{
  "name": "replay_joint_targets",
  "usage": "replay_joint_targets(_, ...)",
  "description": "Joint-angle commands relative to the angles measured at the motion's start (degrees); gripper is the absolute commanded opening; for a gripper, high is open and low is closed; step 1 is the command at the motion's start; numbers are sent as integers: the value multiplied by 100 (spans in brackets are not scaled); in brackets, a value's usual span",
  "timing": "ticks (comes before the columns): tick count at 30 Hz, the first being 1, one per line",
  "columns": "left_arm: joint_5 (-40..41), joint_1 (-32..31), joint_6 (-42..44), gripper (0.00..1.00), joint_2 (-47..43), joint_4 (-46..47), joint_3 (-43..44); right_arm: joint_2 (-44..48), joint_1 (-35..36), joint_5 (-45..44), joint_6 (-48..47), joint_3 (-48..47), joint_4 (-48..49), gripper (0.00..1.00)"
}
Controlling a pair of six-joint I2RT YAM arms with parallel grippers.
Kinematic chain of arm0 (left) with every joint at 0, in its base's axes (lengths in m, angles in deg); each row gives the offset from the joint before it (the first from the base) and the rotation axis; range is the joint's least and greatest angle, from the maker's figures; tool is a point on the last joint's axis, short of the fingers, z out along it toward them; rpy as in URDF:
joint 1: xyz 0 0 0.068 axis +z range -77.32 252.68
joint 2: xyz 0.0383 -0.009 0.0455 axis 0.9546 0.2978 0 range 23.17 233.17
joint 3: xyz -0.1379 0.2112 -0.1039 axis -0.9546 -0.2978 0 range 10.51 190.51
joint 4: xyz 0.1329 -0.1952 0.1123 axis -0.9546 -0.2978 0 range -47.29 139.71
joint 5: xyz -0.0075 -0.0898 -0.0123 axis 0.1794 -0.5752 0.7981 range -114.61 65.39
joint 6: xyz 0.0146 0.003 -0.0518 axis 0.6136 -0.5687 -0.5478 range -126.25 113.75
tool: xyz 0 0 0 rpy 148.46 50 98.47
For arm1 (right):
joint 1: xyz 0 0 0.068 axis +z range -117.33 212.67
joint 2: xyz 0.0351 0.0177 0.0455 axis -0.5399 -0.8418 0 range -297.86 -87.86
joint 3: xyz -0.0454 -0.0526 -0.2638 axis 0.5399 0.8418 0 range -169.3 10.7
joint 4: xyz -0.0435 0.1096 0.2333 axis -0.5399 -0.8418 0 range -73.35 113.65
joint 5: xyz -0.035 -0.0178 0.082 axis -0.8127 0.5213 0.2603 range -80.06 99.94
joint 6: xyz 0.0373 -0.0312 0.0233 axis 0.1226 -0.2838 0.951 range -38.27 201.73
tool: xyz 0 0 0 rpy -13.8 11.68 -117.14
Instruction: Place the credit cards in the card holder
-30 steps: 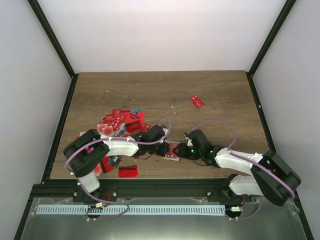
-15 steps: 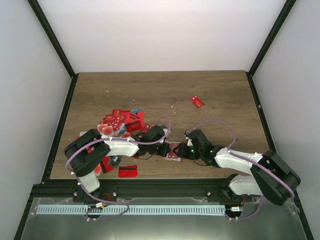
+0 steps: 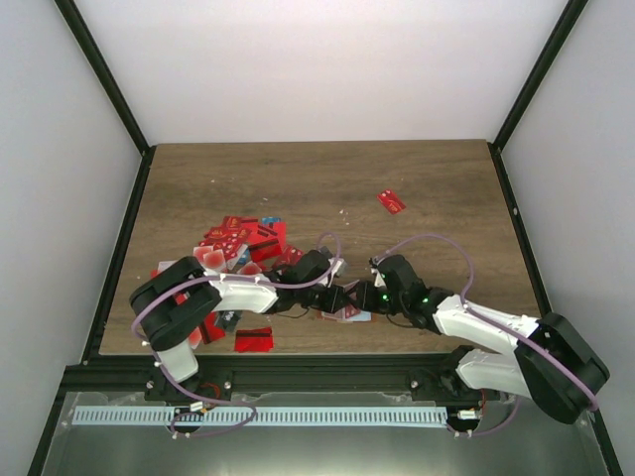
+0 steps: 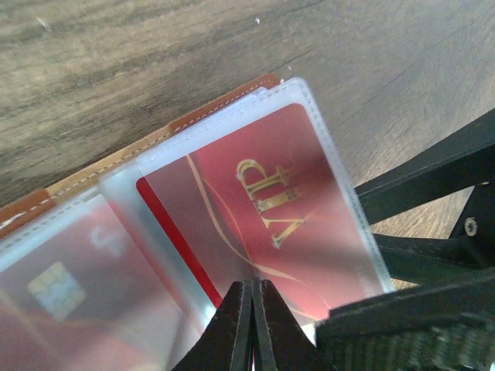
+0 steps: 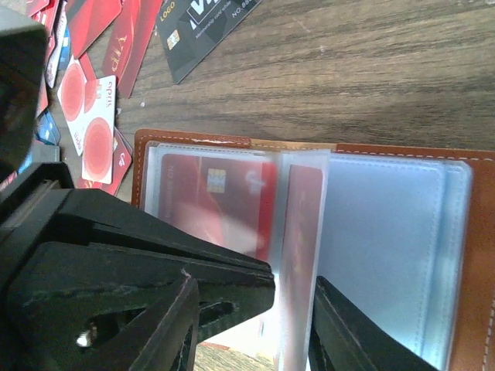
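Note:
The brown card holder lies open on the table near the front edge, between both grippers. Its brown edge frames clear sleeves. One sleeve holds a red VIP card and stands lifted; my left gripper is shut against its face. My right gripper stands open, one finger on each side of that upright sleeve. Another sleeve shows a red chip card. A heap of mostly red credit cards lies left of the holder.
A lone red card lies far right of the heap. Another red card sits by the front edge. A black card and white cards with red blotches lie just beyond the holder. My arms meet at the front.
The right arm has raised its gripper slightly over the holder, and its jaws narrowed slightly. The left gripper stays shut but has moved closer to the right one.

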Motion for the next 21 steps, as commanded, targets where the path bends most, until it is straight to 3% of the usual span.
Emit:
replay_joint_targets(1,337,-14,4,4,-527,-257,16,-2,-2,137,-116,-303,-49,40)
replay_joint_targets(10,1470,149,154,9,-1647,-1312,-301,-478,48,584,-76,-497,309,40)
replay_joint_targets(21,2680,888,202,37,-3334,-2620,-1158,-1562,565,888,-224,-1504,663,39)
